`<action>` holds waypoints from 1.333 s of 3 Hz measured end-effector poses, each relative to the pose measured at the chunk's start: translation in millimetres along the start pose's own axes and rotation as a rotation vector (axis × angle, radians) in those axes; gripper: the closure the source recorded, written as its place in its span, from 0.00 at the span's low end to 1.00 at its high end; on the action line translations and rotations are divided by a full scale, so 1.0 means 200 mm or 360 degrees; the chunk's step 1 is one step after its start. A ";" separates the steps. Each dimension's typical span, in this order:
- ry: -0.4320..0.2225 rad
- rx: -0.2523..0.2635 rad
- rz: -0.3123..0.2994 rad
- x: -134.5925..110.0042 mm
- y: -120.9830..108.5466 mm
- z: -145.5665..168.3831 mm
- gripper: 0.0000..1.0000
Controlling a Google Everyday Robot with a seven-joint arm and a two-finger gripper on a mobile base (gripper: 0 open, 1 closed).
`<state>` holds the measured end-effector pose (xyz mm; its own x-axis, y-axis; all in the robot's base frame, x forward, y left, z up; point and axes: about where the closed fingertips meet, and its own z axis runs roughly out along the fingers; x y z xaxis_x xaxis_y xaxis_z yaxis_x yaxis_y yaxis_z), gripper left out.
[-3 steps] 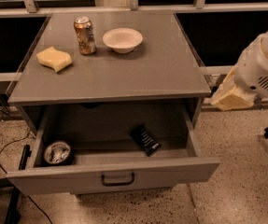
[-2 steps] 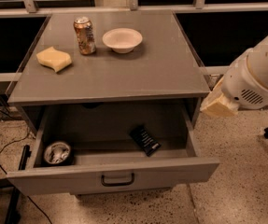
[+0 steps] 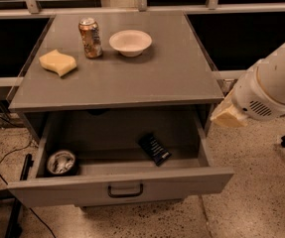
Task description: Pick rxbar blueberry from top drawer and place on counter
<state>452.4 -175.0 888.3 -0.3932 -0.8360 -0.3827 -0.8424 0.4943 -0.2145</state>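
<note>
The rxbar blueberry (image 3: 154, 148), a dark navy bar with pale text, lies flat in the open top drawer (image 3: 122, 186), right of its middle. The drawer is pulled out under the grey counter (image 3: 147, 78). My gripper (image 3: 226, 116) is at the end of the white arm (image 3: 273, 86) on the right. It hangs beside the cabinet's right edge, above and to the right of the drawer, apart from the bar.
On the counter stand a drink can (image 3: 90, 37), a white bowl (image 3: 130, 42) and a yellow sponge (image 3: 57, 62). A round dark tin (image 3: 61, 162) with silvery contents sits in the drawer's left corner. Cables (image 3: 3, 162) run along the floor at the left.
The arm has moved left and slightly down, bringing the gripper closer to the cabinet's right side. The bar and counter objects have not moved.
</note>
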 end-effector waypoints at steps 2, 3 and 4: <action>-0.0144 0.0090 0.0242 -0.08 0.05 0.28 1.00; -0.0238 0.0130 0.0281 -0.15 0.11 0.44 1.00; -0.0311 0.0198 0.0279 -0.20 0.06 0.43 1.00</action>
<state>489.7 -114.8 822.8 -0.4400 -0.6797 -0.5868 -0.7114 0.6626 -0.2341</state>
